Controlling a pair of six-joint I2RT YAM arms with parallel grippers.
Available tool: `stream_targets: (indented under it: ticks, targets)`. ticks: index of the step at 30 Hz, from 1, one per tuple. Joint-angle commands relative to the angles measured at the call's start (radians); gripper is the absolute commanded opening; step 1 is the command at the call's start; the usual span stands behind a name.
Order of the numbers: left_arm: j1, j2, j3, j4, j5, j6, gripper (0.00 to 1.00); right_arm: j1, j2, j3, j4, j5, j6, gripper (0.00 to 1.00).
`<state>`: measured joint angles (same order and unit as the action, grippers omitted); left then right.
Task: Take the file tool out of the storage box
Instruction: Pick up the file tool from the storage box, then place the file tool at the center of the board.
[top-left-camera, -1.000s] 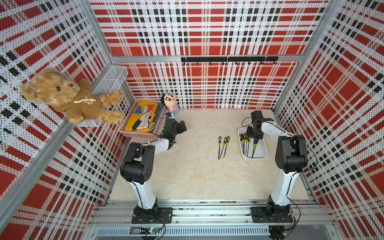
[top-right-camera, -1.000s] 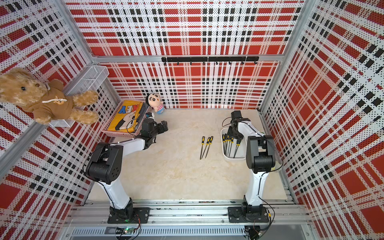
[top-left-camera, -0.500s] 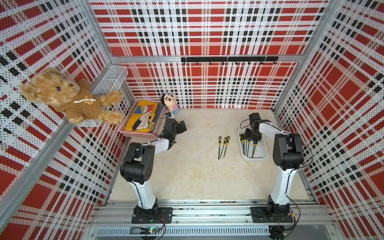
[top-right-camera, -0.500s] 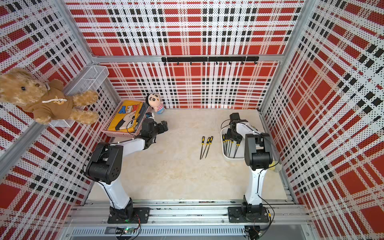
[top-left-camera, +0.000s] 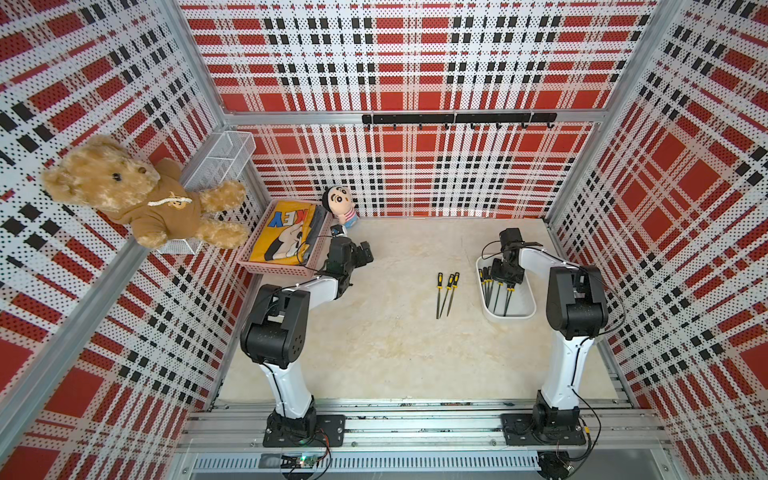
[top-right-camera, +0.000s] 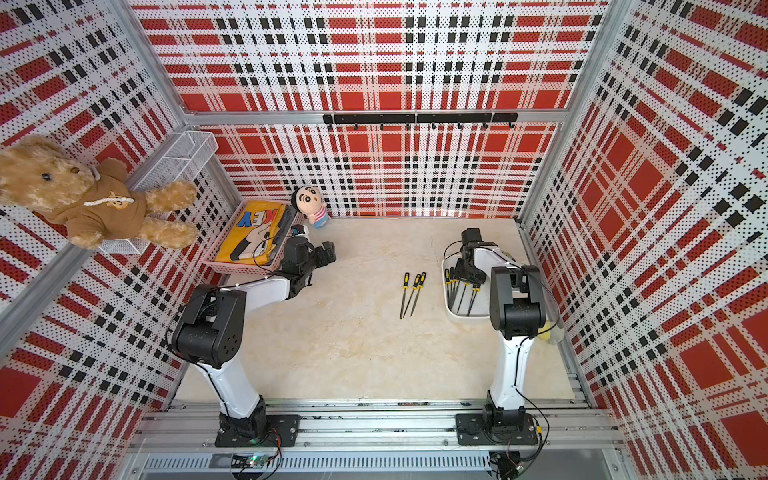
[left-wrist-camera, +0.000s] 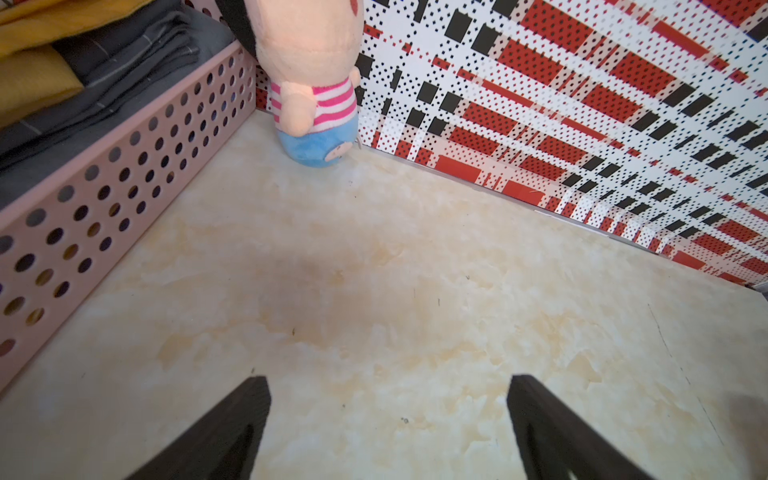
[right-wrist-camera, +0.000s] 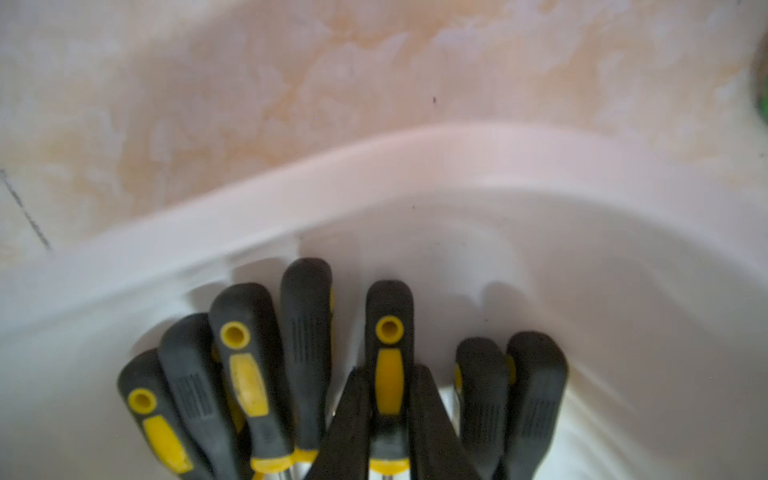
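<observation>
You've three files (top-left-camera: 446, 293) lying beside the storage box (top-left-camera: 510, 317); inside it your right gripper (right-wrist-camera: 388, 370) is pinched on another file (right-wrist-camera: 389, 332) — not yet lifted. Left gripper (left-wrist-camera: 389, 379) gapes, empty.

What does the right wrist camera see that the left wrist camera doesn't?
Only the right wrist view: black-and-yellow files bunched in the white box, and the right gripper pinching one file by its handle.
Only the left wrist view: the pink basket with folded cloth, the doll in a striped top, the plaid wall, and the left gripper, open and holding nothing.
Both: the pale marbled table.
</observation>
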<state>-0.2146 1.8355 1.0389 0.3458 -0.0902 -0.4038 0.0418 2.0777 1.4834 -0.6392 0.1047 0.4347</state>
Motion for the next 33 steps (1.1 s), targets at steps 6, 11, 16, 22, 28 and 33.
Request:
stream_targets:
  ticks: [6, 11, 16, 22, 28, 33]
  targets:
    - [0.001, 0.014, 0.035, -0.008, 0.004, 0.001, 0.96, 0.028, -0.093, 0.071, -0.050, -0.017, -0.023, 0.13]
    - [-0.005, 0.026, 0.057, -0.011, 0.005, -0.001, 0.96, 0.118, -0.123, 0.245, -0.133, 0.049, -0.028, 0.14]
    - [-0.009, 0.031, 0.066, -0.017, 0.006, 0.000, 0.96, 0.196, -0.089, 0.409, -0.184, -0.048, 0.028, 0.16]
    - [-0.016, 0.023, 0.046, -0.015, -0.003, 0.000, 0.96, 0.357, 0.007, 0.448, -0.146, -0.113, 0.099, 0.16]
    - [-0.016, 0.015, 0.031, -0.019, -0.012, 0.008, 0.96, 0.451, 0.122, 0.443, -0.111, -0.123, 0.181, 0.16]
    - [-0.011, 0.018, 0.026, -0.021, -0.010, 0.013, 0.96, 0.471, 0.169, 0.430, -0.102, -0.100, 0.221, 0.18]
